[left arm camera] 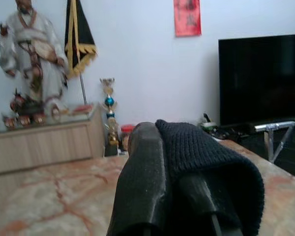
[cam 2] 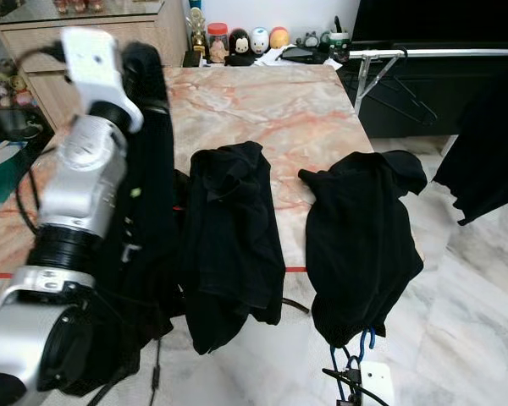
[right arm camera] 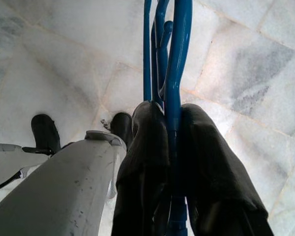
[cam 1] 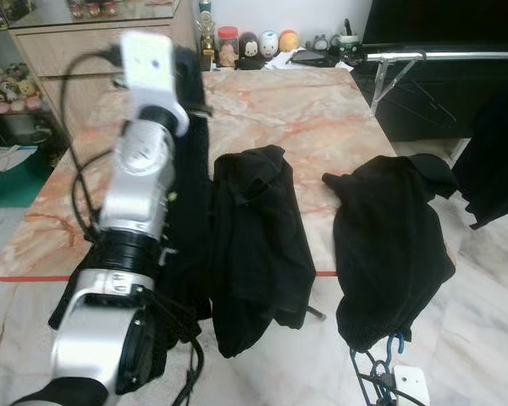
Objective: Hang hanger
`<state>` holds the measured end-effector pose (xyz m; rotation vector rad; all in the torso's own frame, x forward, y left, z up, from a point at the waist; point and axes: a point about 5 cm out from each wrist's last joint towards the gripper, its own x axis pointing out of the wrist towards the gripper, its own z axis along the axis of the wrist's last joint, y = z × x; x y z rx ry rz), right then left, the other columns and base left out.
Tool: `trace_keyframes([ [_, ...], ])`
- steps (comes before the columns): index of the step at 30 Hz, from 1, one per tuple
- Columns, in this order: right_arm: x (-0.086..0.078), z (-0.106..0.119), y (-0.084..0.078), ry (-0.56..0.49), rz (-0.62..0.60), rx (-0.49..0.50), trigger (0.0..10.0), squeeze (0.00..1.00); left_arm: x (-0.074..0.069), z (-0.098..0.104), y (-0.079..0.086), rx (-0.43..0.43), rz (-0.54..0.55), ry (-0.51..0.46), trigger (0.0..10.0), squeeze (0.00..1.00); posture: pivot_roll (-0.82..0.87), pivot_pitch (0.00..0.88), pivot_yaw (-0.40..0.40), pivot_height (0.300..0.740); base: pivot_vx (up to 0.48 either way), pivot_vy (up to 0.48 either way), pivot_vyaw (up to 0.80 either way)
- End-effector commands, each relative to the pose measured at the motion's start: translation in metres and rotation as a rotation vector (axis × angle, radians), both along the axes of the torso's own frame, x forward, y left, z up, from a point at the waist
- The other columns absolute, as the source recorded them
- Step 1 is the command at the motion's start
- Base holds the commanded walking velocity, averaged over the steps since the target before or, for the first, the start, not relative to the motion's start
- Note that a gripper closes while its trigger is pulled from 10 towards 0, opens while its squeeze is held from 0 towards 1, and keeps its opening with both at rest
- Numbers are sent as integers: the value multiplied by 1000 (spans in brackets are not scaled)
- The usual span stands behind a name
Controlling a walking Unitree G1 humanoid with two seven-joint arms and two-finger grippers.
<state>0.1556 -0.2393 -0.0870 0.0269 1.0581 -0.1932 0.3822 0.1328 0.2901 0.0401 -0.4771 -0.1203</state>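
My left gripper [left arm camera: 160, 132] is raised over the marble table [cam 1: 305, 110] and shut on a black knit garment [cam 1: 190, 211], which drapes over the fingers [left arm camera: 142, 172] and hangs down along the arm. Low at the right, above the floor, my right gripper [right arm camera: 173, 113] is shut on a bunch of blue hangers [right arm camera: 179, 49]; these blue hangers [cam 1: 379, 365] show just below a black garment [cam 1: 389, 245] that hangs over the table's near edge. A metal drying rail [cam 1: 444, 56] stands at the far right with a black hanger [cam 1: 415, 89] on it.
A second black garment [cam 1: 258, 237] lies over the table's front edge. A dark garment [cam 1: 495, 169] hangs from the rail at the right. Jars and figurines [cam 1: 254, 44] line the table's far end, with a wooden sideboard [cam 1: 76, 42] and a television [left arm camera: 260, 78] beyond.
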Motion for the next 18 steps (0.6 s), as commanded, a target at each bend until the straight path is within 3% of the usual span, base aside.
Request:
trace_keyframes([
  [1, 0, 0, 0, -10, -18, 3, 10000, 0, -1, -6, 5, -9, 16, 0, 10000, 0, -36, 0, 46, 740, 0, 0, 0],
  [5, 0, 0, 0, -7, -14, 4, 10000, 0, 2, -10, 12, -32, 48, 13, 10000, 0, -24, 0, 41, 740, 60, 0, 0],
  [18, 0, 0, 1, -4, -8, 8, 10000, 0, 5, -3, 19, -34, 71, -16, 10000, 0, -22, 0, 41, 740, 317, 0, 0],
])
